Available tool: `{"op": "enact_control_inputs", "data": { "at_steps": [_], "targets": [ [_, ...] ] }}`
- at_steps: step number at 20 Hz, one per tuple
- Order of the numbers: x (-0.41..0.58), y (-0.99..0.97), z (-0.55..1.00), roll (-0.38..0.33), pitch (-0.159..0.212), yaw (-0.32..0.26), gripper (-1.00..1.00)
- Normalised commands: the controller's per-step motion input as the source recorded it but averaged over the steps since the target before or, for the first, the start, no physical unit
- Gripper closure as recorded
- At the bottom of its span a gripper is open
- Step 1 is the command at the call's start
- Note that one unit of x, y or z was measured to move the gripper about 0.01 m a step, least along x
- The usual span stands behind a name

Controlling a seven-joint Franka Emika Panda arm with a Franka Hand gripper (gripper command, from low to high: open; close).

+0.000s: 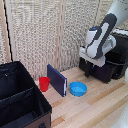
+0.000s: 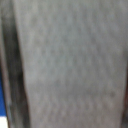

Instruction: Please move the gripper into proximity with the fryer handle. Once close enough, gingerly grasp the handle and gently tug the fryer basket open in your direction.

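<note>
In the exterior view the black boxy air fryer (image 1: pixel 119 50) stands at the right on the wooden table. Its glossy black basket front (image 1: pixel 107 71) faces the exterior view's left. My gripper (image 1: pixel 88 72) hangs from the white arm directly in front of that basket front, fingers pointing down, very close to or touching it. The fryer handle is hidden behind the gripper head. The frames do not show whether the fingers are open or shut. The wrist view shows a blurred grey surface with a dark strip at each side edge and a bit of blue and white at the lower left.
A blue bowl (image 1: pixel 78 89) sits on the table (image 1: pixel 97 107) nearer the camera than the gripper and a little to its left. A dark-blue flat slab (image 1: pixel 57 80) stands upright next to a red cup (image 1: pixel 44 83). A large black fabric crate (image 1: pixel 20 100) fills the exterior view's lower left. A pale woven screen (image 1: pixel 45 30) stands behind.
</note>
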Motion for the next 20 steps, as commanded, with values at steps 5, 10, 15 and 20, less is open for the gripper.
{"op": "enact_control_inputs", "data": {
  "at_steps": [5, 10, 15, 20],
  "targets": [
    [0.392, 0.47, -0.14, 0.001, 0.028, -0.052, -1.00],
    [-0.147, -0.01, 0.43, -0.012, 0.043, -0.053, -1.00],
    [-0.032, 0.05, 0.82, -0.026, 0.149, -0.003, -1.00],
    [0.134, 0.17, 0.69, -0.047, 0.090, -0.060, -1.00]
  ]
}}
